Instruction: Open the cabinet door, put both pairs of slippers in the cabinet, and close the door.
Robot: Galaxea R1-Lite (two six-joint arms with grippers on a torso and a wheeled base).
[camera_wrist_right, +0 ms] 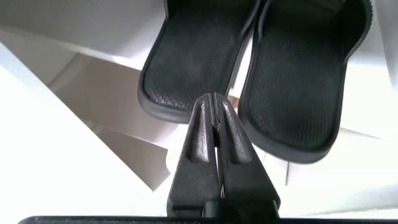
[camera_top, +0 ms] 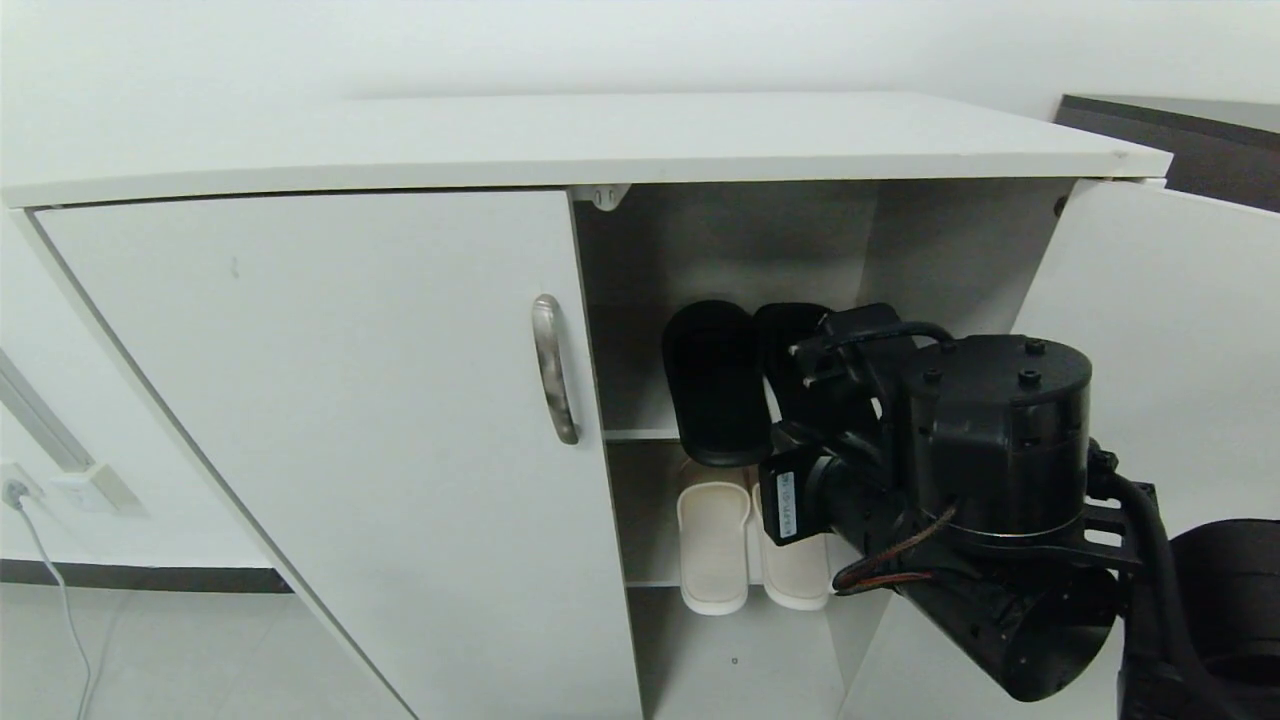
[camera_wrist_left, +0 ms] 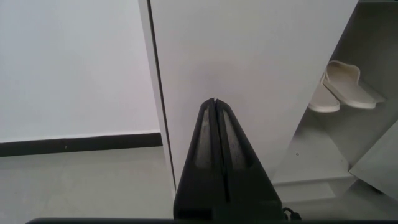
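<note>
A small white label [camera_top: 787,508] on the right arm carries dark print too small to read.

The black slippers [camera_top: 712,385] lie side by side on the upper shelf [camera_top: 640,435] of the white cabinet [camera_top: 700,140], in its open right half. They are matte black with rounded ends. In the right wrist view the faces turned to the camera have a fine dotted texture inside a smooth raised rim. I cannot tell whether these are soles or footbeds. Their long axes run front to back into the cabinet, and their near ends hang over the shelf's front edge. The right one is partly hidden behind the right arm.

The cream slippers [camera_top: 713,545] sit on the shelf below. They are parallel and close together, also lengthwise front to back, with their near ends just past that shelf's edge. Each has a raised rim around a flat footbed, and the left wrist view shows their straps.

The right gripper [camera_wrist_right: 214,99] has its fingers pressed together with nothing between them. It sits just in front of the black slippers' near ends, about level with the gap between the two.

The left gripper [camera_wrist_left: 214,102] is likewise pressed together and empty, and faces the closed left door [camera_top: 300,400] with its curved metal handle [camera_top: 553,370]. The right door [camera_top: 1150,330] stands swung open.
</note>
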